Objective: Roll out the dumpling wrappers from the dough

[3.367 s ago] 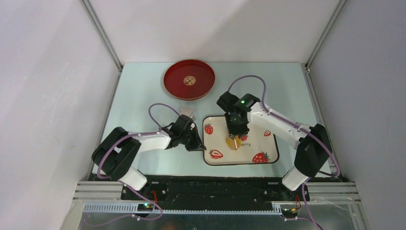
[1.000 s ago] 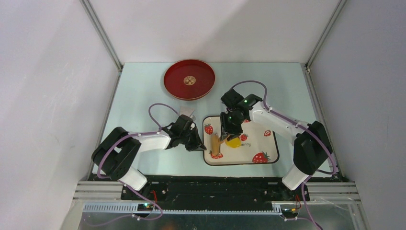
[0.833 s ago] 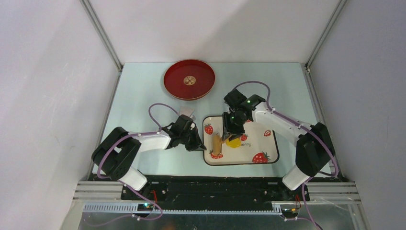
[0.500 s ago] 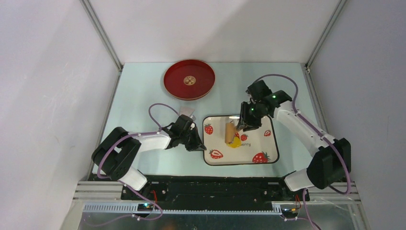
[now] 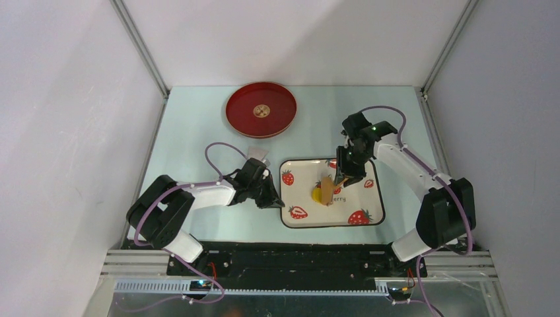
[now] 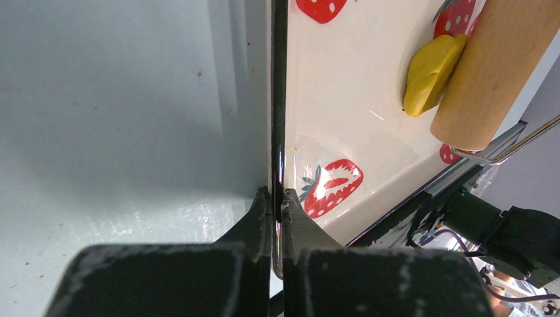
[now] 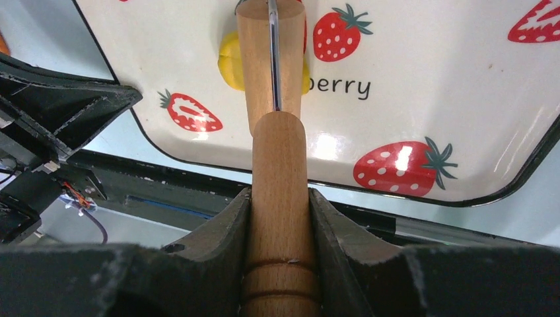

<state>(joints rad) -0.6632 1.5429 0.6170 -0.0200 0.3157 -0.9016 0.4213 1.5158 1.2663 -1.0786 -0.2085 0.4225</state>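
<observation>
A yellow dough [image 5: 316,195] lump lies near the middle of the white strawberry tray [image 5: 370,219]. The barrel of a wooden roller [image 5: 325,189] rests across it. My right gripper [image 7: 279,195] is shut on the roller's handle [image 7: 279,165], and dough [image 7: 228,63] shows on both sides of the barrel. My left gripper [image 6: 277,198] is shut on the tray's left rim [image 6: 278,99]. From there the dough [image 6: 429,76] sits against the roller [image 6: 492,66]. The dumpling wrappers are out of view.
A round red tray [image 5: 261,109] sits at the back left of the table. A small pale scrap [image 5: 259,154] lies just behind my left gripper [image 5: 276,200]. A black rail [image 5: 297,254] runs along the near edge.
The right arm swung the roller from the dough's left side to the right, past it. It now lies across the dough again. The left gripper has stayed on the rim.
</observation>
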